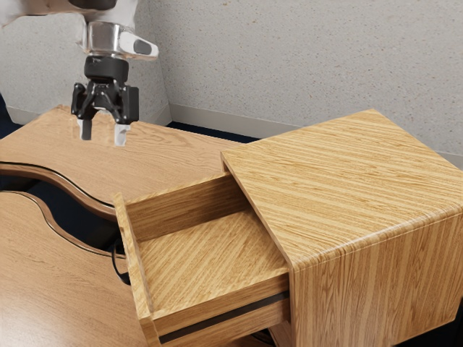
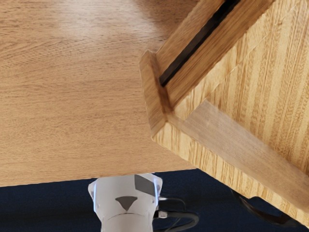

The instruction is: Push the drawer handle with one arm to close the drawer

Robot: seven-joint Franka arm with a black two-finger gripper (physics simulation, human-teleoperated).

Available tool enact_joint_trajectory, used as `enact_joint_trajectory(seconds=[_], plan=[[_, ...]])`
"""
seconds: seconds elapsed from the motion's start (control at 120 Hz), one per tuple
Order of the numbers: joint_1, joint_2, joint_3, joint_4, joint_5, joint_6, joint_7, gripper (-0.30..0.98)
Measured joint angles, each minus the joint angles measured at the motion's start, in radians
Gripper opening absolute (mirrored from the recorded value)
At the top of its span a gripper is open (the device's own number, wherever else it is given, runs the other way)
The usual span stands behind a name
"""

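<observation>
My gripper (image 1: 103, 133) hangs high at the exterior view's upper left, pointing down, its two fingers apart with nothing between them. Well below it, the wooden drawer (image 1: 202, 259) stands pulled far out of its cabinet (image 1: 347, 181), with no objects inside. The dark curved handle (image 1: 117, 264) is on the outer face of the drawer front, partly hidden by that panel. In the wrist view are the drawer's front panel (image 2: 186, 146), its grooved side and a dark curved handle (image 2: 263, 213). The gripper touches neither drawer nor handle.
A wooden table (image 1: 65, 289) with a curved, dark-edged cutout lies beside and behind the drawer. The robot's white base (image 2: 126, 203) stands past the table edge, with cables beside it. A speckled wall (image 1: 289, 65) rises behind.
</observation>
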Motion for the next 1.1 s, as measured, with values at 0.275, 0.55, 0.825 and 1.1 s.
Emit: enact_joint_trajectory(seconds=[0.275,0.55,0.825,1.1], plan=[[-0.050,-0.718,-0.002,-0.951,0.050,0.602,0.001,0.67],[-0.257,-0.898,0.040,-1.154,0.156,0.826,-0.008,0.28],[-0.371,-0.980,0.037,-1.230,0.177,0.830,-0.029,0.05],[-0.423,-0.988,0.033,-1.275,0.167,0.865,-0.055,-0.02]])
